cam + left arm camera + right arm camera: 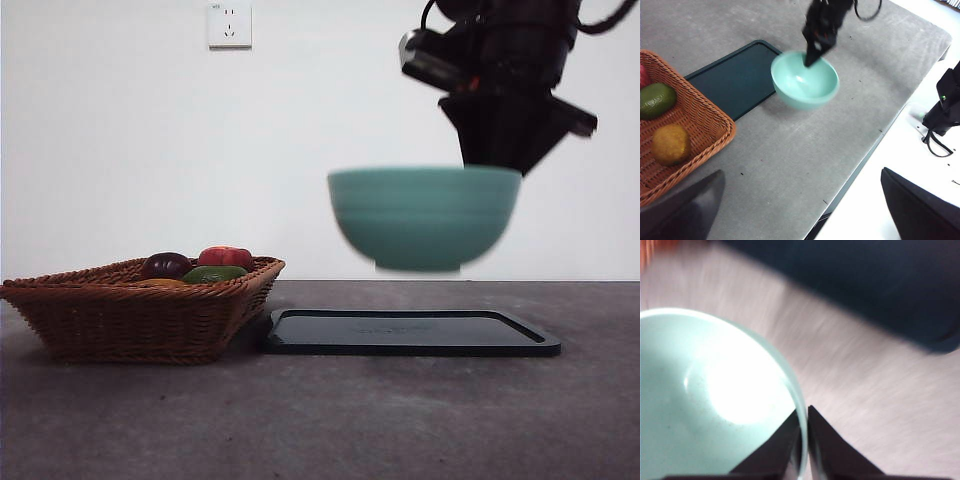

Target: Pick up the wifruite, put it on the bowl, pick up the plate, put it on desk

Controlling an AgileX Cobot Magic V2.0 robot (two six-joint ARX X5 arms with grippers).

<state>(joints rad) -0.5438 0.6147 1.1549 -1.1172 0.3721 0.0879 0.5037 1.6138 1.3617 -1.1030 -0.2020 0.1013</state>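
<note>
**Bowl held in the air in front of the tray**

Right claw (492, 165) is gripping the bowl (424, 217) by its rim, one jaw inside, one outside, closed tight on the wall. The bowl is hanging clear of the table (400, 420), in front of the flat dark tray (410, 333), not touching it. Mint-green, deep, round, a small foot at the base; faint ridges outside; edges blurred. Its inside is showing empty and glossy in the right wrist view, with a bright glare spot.

Left claw (802, 210) is sitting wide open, well apart from the bowl, gripping nothing; only its two dark jaws are showing.

The wifruite (671, 144) is lying in the wicker basket (130, 315), near the corner closest to the left claw. Small, oval, dull brown-orange, matte skin. Just beside it is lying a dark green fruit (656, 100). The front view is also showing a red fruit (226, 257) and a dark purple fruit (166, 265) in the basket, which is standing on the table just beside the tray.
</note>
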